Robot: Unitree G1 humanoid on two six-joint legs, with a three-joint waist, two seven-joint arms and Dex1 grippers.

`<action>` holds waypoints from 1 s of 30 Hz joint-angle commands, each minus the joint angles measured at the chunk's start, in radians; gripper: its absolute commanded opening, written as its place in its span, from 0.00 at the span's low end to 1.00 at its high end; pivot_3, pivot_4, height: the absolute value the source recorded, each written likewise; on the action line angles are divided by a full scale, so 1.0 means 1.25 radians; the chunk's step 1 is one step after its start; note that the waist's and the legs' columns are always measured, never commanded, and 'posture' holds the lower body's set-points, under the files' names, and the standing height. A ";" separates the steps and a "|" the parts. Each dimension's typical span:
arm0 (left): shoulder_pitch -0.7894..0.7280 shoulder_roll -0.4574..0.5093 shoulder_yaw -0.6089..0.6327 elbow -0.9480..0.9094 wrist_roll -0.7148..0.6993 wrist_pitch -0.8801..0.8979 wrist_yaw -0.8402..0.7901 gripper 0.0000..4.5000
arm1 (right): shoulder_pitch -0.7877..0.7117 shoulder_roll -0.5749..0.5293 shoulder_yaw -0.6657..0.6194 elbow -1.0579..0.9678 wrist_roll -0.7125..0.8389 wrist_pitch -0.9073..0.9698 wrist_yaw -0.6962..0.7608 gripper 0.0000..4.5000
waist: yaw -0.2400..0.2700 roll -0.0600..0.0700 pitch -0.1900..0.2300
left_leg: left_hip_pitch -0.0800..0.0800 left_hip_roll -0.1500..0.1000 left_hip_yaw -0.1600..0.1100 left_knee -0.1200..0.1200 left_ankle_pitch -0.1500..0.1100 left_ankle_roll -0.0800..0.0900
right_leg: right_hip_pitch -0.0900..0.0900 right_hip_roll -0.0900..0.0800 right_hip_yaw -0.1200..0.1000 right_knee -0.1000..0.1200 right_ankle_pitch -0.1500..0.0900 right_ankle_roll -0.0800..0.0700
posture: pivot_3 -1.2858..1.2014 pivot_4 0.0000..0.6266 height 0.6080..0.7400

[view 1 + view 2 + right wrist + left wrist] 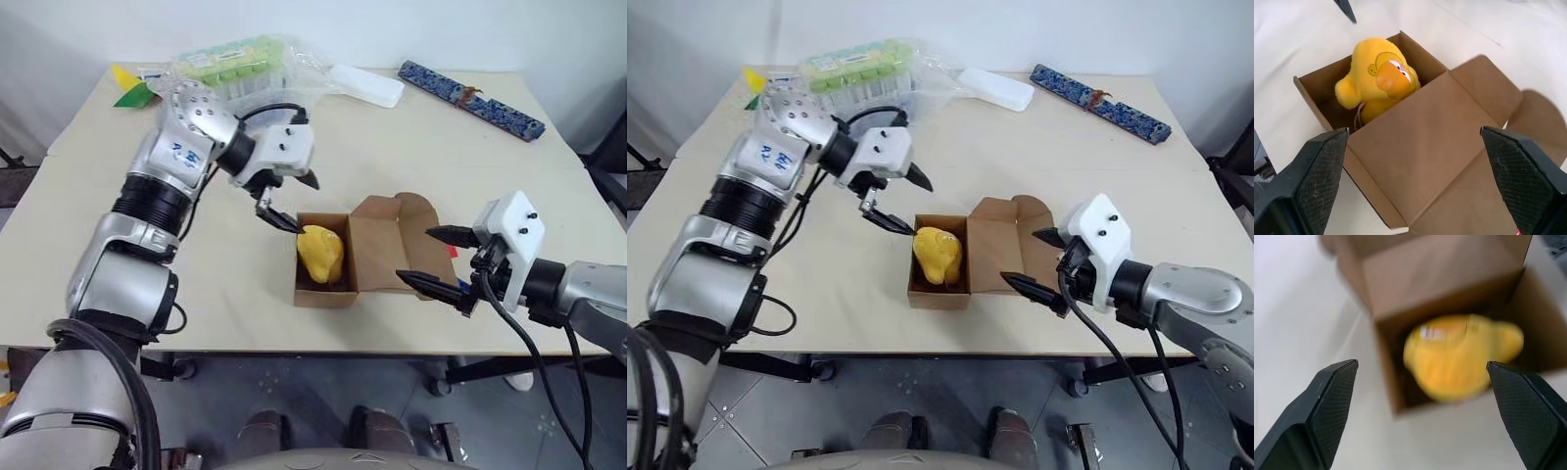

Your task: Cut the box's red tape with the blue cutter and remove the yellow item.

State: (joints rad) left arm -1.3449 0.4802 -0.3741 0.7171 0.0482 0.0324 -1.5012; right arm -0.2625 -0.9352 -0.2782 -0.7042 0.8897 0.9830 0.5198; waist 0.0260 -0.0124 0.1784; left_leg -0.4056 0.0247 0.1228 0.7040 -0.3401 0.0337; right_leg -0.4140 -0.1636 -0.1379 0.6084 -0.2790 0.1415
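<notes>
- Head views: the box [326,264] lies with its lid folded back, so the yellow item [320,253] is exposed just beside the spread-fingered, empty left gripper [287,201], which angles down toward it.
- Left wrist view: the yellow item sits ahead between the fingers [1327,406], not yet touched.
- Right wrist view: the right gripper [1415,181], spread wide and empty, faces the lid as if to steady it.

The arms are silver metal with black joint rings and black cables; each white tool [291,202] has two black fingers.
</notes>
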 commanded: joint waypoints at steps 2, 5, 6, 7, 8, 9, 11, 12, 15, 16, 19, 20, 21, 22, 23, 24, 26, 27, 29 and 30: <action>0.017 -0.027 -0.013 -0.019 -0.006 -0.006 -0.053 0.99 | -0.013 -0.018 -0.016 -0.017 0.008 0.000 0.005 1.00 | -0.001 0.000 0.000 | 0.000 0.000 0.000 0.000 0.000 0.000 | 0.000 0.000 0.000 0.000 0.000 0.000 | 0.52 0.24 1.00; 0.031 -0.035 -0.036 -0.007 0.013 -0.039 -0.053 0.99 | -0.006 -0.023 -0.027 -0.025 0.015 0.007 0.002 1.00 | -0.002 0.000 0.000 | 0.000 0.000 0.000 0.000 0.000 0.000 | 0.000 0.000 0.000 0.000 0.000 0.000 | 0.52 0.24 1.00; 0.038 -0.037 -0.047 -0.001 0.023 -0.054 -0.048 0.99 | -0.001 -0.024 -0.034 -0.031 0.020 0.011 -0.001 1.00 | -0.002 0.000 0.000 | 0.000 0.000 0.000 0.000 0.000 0.000 | 0.000 0.000 0.000 0.000 0.000 0.000 | 0.52 0.24 1.00; 0.044 -0.040 -0.061 0.009 0.036 -0.068 -0.049 0.99 | 0.006 -0.025 -0.044 -0.037 0.026 0.017 -0.005 1.00 | -0.001 0.000 0.000 | 0.000 0.000 0.000 0.000 0.000 0.000 | 0.000 0.000 0.000 0.001 0.000 0.000 | 0.52 0.24 1.00; 0.050 -0.041 -0.069 0.014 0.044 -0.076 -0.050 0.99 | 0.011 -0.025 -0.050 -0.044 0.032 0.021 -0.010 1.00 | -0.001 0.000 0.000 | 0.000 0.000 0.000 0.000 0.000 0.000 | 0.000 0.000 0.000 0.000 0.000 0.000 | 0.52 0.24 1.00; 0.053 -0.043 -0.081 0.028 0.061 -0.101 -0.038 0.99 | 0.016 -0.026 -0.058 -0.050 0.039 0.026 -0.014 1.00 | 0.001 0.000 0.000 | 0.000 0.000 0.000 0.000 0.000 0.000 | 0.000 0.000 0.000 0.000 0.000 0.000 | 0.52 0.24 1.00; 0.057 -0.047 -0.096 0.045 0.080 -0.129 -0.025 0.99 | 0.024 -0.027 -0.066 -0.059 0.049 0.033 -0.022 1.00 | 0.002 0.000 0.000 | 0.000 0.000 0.000 0.001 0.000 0.000 | 0.000 0.000 0.000 0.000 0.000 0.000 | 0.52 0.24 1.00; 0.059 -0.051 -0.102 0.052 0.088 -0.140 -0.022 0.99 | 0.027 -0.029 -0.070 -0.062 0.053 0.035 -0.024 1.00 | 0.002 0.000 0.000 | 0.000 0.000 0.000 0.001 0.000 0.000 | 0.000 0.000 0.000 0.000 0.000 0.000 | 0.52 0.24 1.00; 0.066 -0.056 -0.109 0.064 0.098 -0.157 -0.025 0.99 | 0.031 -0.032 -0.077 -0.069 0.064 0.040 -0.030 1.00 | 0.001 0.000 0.000 | 0.000 0.000 0.000 0.001 0.000 0.000 | 0.000 0.000 0.000 0.000 0.000 0.000 | 0.52 0.24 1.00; 0.063 -0.065 -0.103 0.072 0.095 -0.157 -0.021 0.95 | 0.029 -0.035 -0.079 -0.068 0.067 0.039 -0.030 1.00 | 0.000 0.000 0.000 | 0.000 0.000 0.000 0.001 0.000 0.000 | 0.000 0.000 0.000 0.000 0.000 0.000 | 0.52 0.24 1.00; 0.053 -0.081 -0.092 0.083 0.092 -0.150 -0.016 0.80 | 0.026 -0.043 -0.079 -0.066 0.073 0.037 -0.029 1.00 | 0.000 0.000 0.000 | 0.000 0.000 0.000 0.001 0.000 0.000 | 0.000 0.000 0.001 0.000 0.000 0.000 | 0.52 0.24 1.00; 0.050 -0.083 -0.089 0.083 0.092 -0.147 -0.014 0.74 | 0.027 -0.045 -0.079 -0.067 0.076 0.036 -0.029 1.00 | 0.000 0.000 0.000 | 0.000 0.000 0.000 0.001 0.000 0.000 | 0.000 0.000 0.000 0.000 0.000 0.000 | 0.52 0.24 1.00; 0.049 -0.086 -0.084 0.081 0.087 -0.143 -0.016 0.67 | 0.028 -0.046 -0.081 -0.068 0.078 0.035 -0.029 1.00 | 0.000 0.000 0.000 | 0.000 0.000 0.000 0.001 0.000 0.000 | 0.000 0.000 0.001 0.000 0.000 0.000 | 0.52 0.24 1.00; 0.044 -0.089 -0.075 0.079 0.079 -0.138 -0.020 0.60 | 0.027 -0.047 -0.080 -0.068 0.080 0.035 -0.029 1.00 | 0.000 0.000 0.000 | 0.000 0.000 0.000 0.001 0.000 0.000 | 0.000 0.000 0.001 0.000 0.000 0.000 | 0.52 0.24 1.00; 0.040 -0.091 -0.068 0.076 0.071 -0.130 -0.023 0.54 | 0.027 -0.049 -0.082 -0.069 0.082 0.035 -0.029 1.00 | 0.001 0.000 0.000 | 0.000 0.000 0.000 0.002 0.000 0.000 | 0.000 0.000 0.001 0.001 0.000 0.000 | 0.52 0.24 1.00; 0.036 -0.093 -0.061 0.072 0.065 -0.125 -0.026 0.47 | 0.029 -0.050 -0.084 -0.070 0.083 0.035 -0.027 1.00 | 0.001 0.000 0.000 | 0.000 0.000 0.000 0.002 0.000 0.000 | 0.000 0.000 0.001 0.001 0.000 0.000 | 0.52 0.24 1.00; 0.028 -0.096 -0.049 0.072 0.060 -0.124 -0.022 0.35 | 0.030 -0.055 -0.087 -0.070 0.085 0.035 -0.024 1.00 | 0.001 0.000 0.000 | 0.000 0.000 0.000 0.002 0.000 0.000 | 0.000 0.000 0.001 0.000 0.000 0.000 | 0.52 0.24 1.00; 0.020 -0.098 -0.039 0.073 0.053 -0.117 -0.019 0.28 | 0.029 -0.059 -0.088 -0.068 0.086 0.035 -0.021 1.00 | 0.001 0.000 0.000 | 0.000 0.000 -0.001 0.002 0.000 0.000 | 0.000 0.000 0.001 0.000 0.000 0.000 | 0.52 0.24 1.00; 0.000 -0.103 -0.018 0.075 0.040 -0.101 -0.013 0.17 | 0.024 -0.070 -0.089 -0.059 0.086 0.033 -0.013 1.00 | 0.001 0.000 0.000 | 0.000 0.000 -0.001 0.002 0.000 0.000 | 0.000 0.000 0.001 0.001 0.000 0.000 | 0.52 0.24 1.00; -0.010 -0.105 -0.006 0.075 0.032 -0.089 -0.011 0.12 | 0.021 -0.076 -0.088 -0.054 0.086 0.031 -0.010 1.00 | 0.001 0.000 0.000 | 0.000 0.000 -0.001 0.002 0.000 0.000 | 0.000 0.000 0.000 0.000 0.000 0.000 | 0.52 0.24 1.00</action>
State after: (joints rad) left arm -1.3030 0.3554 -0.4258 0.8328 0.1246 -0.0965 -1.4999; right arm -0.2241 -1.0112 -0.3552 -0.7612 0.9884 1.0323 0.4950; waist 0.0273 -0.0124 0.1784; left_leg -0.4062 0.0250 0.1215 0.7070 -0.3404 0.0342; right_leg -0.4139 -0.1637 -0.1373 0.6090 -0.2790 0.1414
